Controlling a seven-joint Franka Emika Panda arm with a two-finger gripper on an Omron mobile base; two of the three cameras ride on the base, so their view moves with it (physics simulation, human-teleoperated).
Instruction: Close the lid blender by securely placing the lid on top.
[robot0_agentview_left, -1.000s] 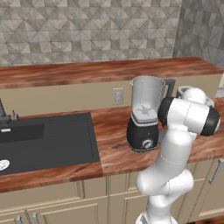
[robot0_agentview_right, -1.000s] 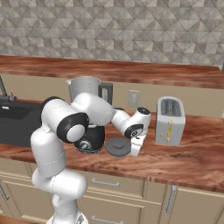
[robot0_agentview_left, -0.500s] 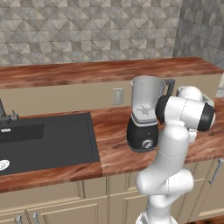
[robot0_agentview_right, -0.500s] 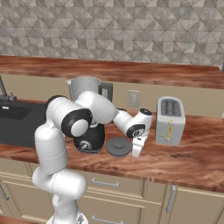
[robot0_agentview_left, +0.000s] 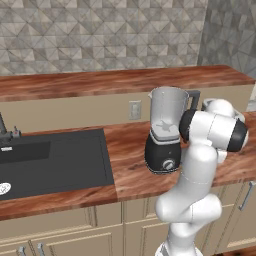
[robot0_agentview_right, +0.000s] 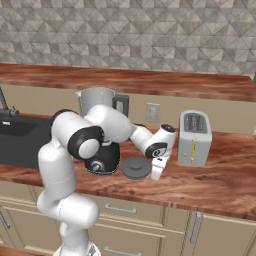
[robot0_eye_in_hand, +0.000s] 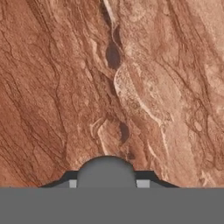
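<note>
The blender (robot0_agentview_right: 100, 150) stands on the wooden counter, its black base carrying a clear jar (robot0_agentview_left: 167, 117) with an open mouth. The lid (robot0_agentview_right: 136, 167), a dark grey disc, lies flat on the counter just right of the blender's base. My gripper (robot0_agentview_right: 156, 171) points down at the lid's right edge, close to the counter. In the hand view the gripper (robot0_eye_in_hand: 106, 181) is open, its fingertips (robot0_eye_in_hand: 70, 180) standing apart with a grey rounded shape (robot0_eye_in_hand: 106, 168) between them. I cannot tell whether they touch it. In the left base view my arm hides the lid.
A silver toaster (robot0_agentview_right: 194, 137) stands right of the gripper. A dark sink (robot0_agentview_left: 50, 160) is set into the counter at the left, and a wall outlet (robot0_agentview_right: 153, 113) sits behind the blender. Bare wood counter (robot0_eye_in_hand: 131, 87) lies under the hand.
The gripper has sunk a little lower toward the counter beside the lid. The lid and blender have not moved.
</note>
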